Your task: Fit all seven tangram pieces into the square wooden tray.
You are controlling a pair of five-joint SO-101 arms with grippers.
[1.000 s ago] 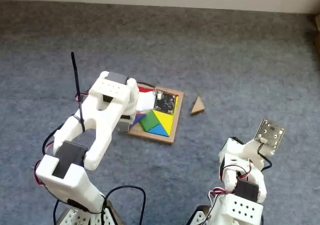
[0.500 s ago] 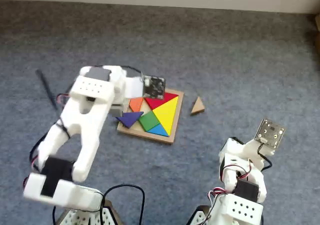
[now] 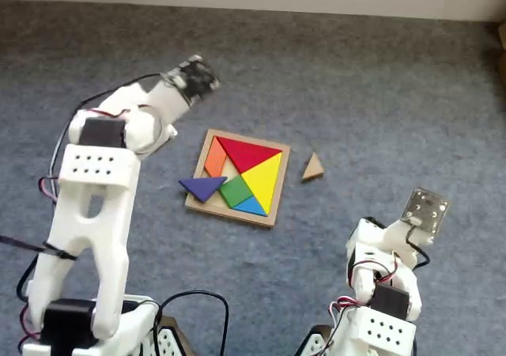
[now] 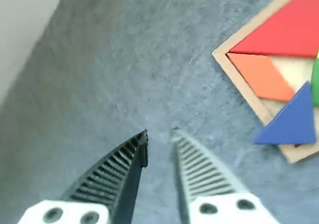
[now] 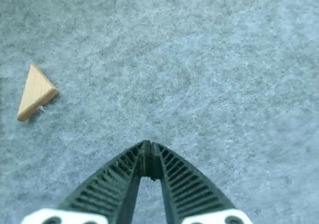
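**Two pieces not seated**

Tray (image 3: 237, 216) sits mid-tabletop. Blue triangle (image 3: 202, 187) straddles its rim at 8 o'clock. Wood triangle (image 3: 313, 168) lies apart at 3 o'clock. Left end effector (image 4: 158, 137) at 11 o'clock, slightly parted, empty. Right end effector (image 5: 149, 157) at 4 o'clock, closed, empty.

Over tray: the square wooden tray (image 3: 231, 216) is lying uncovered from above; the left gripper (image 4: 159, 134) is hanging over bare grey carpet (image 3: 356, 79) beyond its far-left corner.
Tray's left edge: a blue triangular piece (image 3: 203, 187) is overhanging the rim, jutting onto the carpet.
Right of tray: a small plain wooden triangle (image 3: 313, 168) is lying near the rim, with a strip of carpet between them.
Near right: the right arm's white body (image 3: 383, 281) is occupying that corner, well apart from the tray.
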